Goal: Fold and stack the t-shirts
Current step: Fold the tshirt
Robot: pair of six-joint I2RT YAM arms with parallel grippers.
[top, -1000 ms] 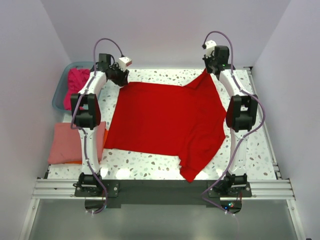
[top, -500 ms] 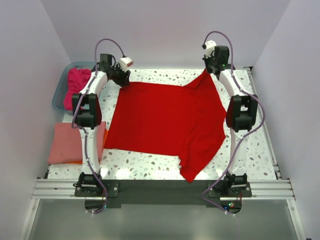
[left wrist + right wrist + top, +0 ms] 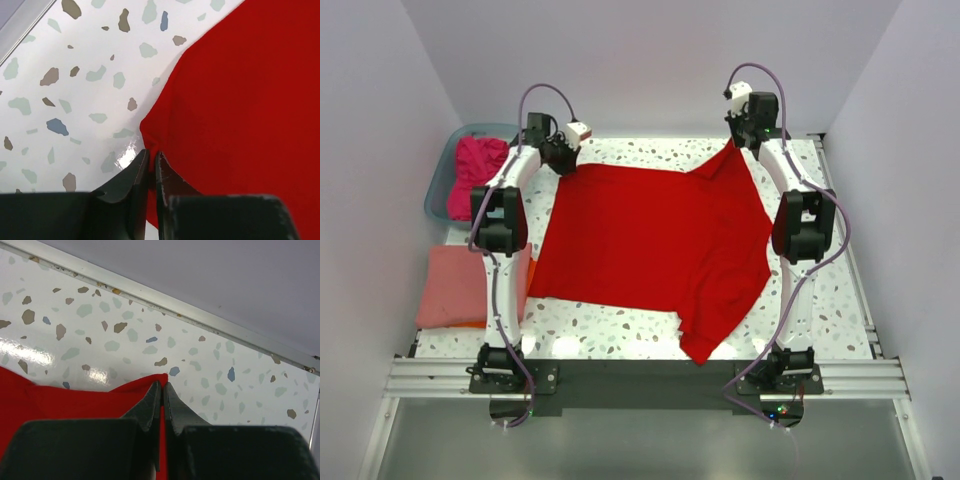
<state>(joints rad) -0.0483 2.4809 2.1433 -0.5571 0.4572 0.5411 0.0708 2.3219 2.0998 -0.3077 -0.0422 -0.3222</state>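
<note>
Over at the far left we see the teal tub [image 3: 436,190] holding a crumpled magenta-pink t-shirt [image 3: 475,170]. Nearer to us, beside the tub, a folded salmon-pink t-shirt [image 3: 455,285] lies on an orange one [image 3: 532,272] whose edge peeks out. Our red t-shirt [image 3: 650,240] is spread mostly flat across the middle of the speckled table [image 3: 830,300], one sleeve trailing towards the near edge. Our left gripper [image 3: 151,156] is pinched on its far left corner, low at the tabletop. Our right gripper [image 3: 162,386] clamps the far right corner, which is raised into a peak.
</note>
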